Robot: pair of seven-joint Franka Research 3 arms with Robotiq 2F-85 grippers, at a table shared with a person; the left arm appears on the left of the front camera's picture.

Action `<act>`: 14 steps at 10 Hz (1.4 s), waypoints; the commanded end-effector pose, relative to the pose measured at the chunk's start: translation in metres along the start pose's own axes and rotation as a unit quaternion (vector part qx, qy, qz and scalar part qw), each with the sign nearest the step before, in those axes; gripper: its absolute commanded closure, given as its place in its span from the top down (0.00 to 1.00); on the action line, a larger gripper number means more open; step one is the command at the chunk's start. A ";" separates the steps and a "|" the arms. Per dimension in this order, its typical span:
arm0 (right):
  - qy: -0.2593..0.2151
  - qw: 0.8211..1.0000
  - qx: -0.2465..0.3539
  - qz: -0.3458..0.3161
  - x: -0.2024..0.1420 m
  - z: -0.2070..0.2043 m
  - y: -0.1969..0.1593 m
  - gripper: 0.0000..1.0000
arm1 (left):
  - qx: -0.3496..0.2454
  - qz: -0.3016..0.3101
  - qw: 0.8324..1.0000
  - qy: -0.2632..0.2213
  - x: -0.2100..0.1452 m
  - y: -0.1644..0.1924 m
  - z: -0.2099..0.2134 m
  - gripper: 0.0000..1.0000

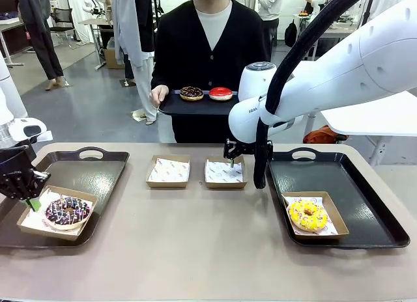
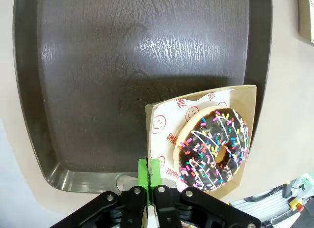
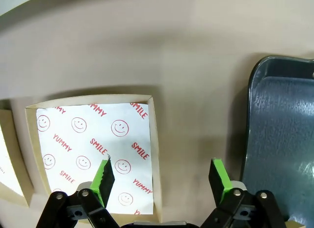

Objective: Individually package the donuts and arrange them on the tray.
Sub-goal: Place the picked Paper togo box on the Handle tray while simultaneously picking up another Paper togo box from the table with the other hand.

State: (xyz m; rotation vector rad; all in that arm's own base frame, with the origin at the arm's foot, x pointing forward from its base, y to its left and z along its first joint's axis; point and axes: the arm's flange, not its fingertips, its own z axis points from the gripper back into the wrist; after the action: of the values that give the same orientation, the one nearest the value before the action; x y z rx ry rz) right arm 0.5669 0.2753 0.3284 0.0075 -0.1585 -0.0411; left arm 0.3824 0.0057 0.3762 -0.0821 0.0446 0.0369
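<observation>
left gripper (image 2: 149, 172) pads pinched tight on the rim of the cardboard box (image 2: 249, 106) holding the chocolate sprinkled donut (image 2: 213, 147), on the left tray (image 2: 98, 66). right gripper (image 3: 162, 173) spread wide and empty, straddling the side wall of an empty lined box (image 3: 153, 134). yellow donut (image 1: 308, 215) boxed on the right tray (image 1: 365, 204). red donut (image 1: 221, 93) and second chocolate donut (image 1: 191, 92) on the person's tray (image 1: 195, 108).

item 1: red capitals on the white paper liner (image 3: 93, 139) of the shallow brown cardboard box (image 3: 153, 139) at mid-table, the right one of two. they read "smile" and "yummy", repeated among red smiley faces.
item 2: same red print on the second white liner (image 2: 164, 125), in the near-left brown cardboard box (image 2: 245, 98). "smile" is whole; "yumm" is cut off.
item 3: grey letters "fran" on the white rounded joint housing (image 1: 257, 110) of the right arm; the rest is hidden.
item 4: liner print in the front view is too small to read.
</observation>
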 end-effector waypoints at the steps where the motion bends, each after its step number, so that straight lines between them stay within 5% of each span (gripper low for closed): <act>1: -0.009 1.000 -0.011 -0.007 0.003 -0.006 0.005 1.00 | -0.002 0.016 1.000 -0.006 0.007 0.002 -0.001 0.01; 8: -0.003 1.000 -0.004 -0.008 0.003 -0.009 0.004 1.00 | 0.006 -0.009 1.000 -0.001 0.010 -0.011 -0.009 0.01; 11: 0.003 1.000 0.006 -0.009 0.004 -0.010 0.003 0.15 | 0.004 -0.016 1.000 0.000 0.010 -0.016 -0.011 0.78; 12: 0.005 1.000 0.007 -0.009 0.004 -0.010 0.003 0.00 | 0.002 -0.018 1.000 -0.001 0.009 -0.016 -0.011 1.00; 14: 0.006 1.000 0.005 -0.011 0.004 -0.010 0.002 0.00 | -0.004 -0.018 1.000 -0.004 0.007 -0.014 -0.010 1.00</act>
State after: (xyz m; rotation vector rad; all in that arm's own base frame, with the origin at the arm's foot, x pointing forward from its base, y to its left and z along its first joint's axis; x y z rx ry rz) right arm 0.5683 0.2751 0.3217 0.0079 -0.1475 -0.0463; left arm 0.3882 -0.0083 0.3661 -0.0735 0.0555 0.0075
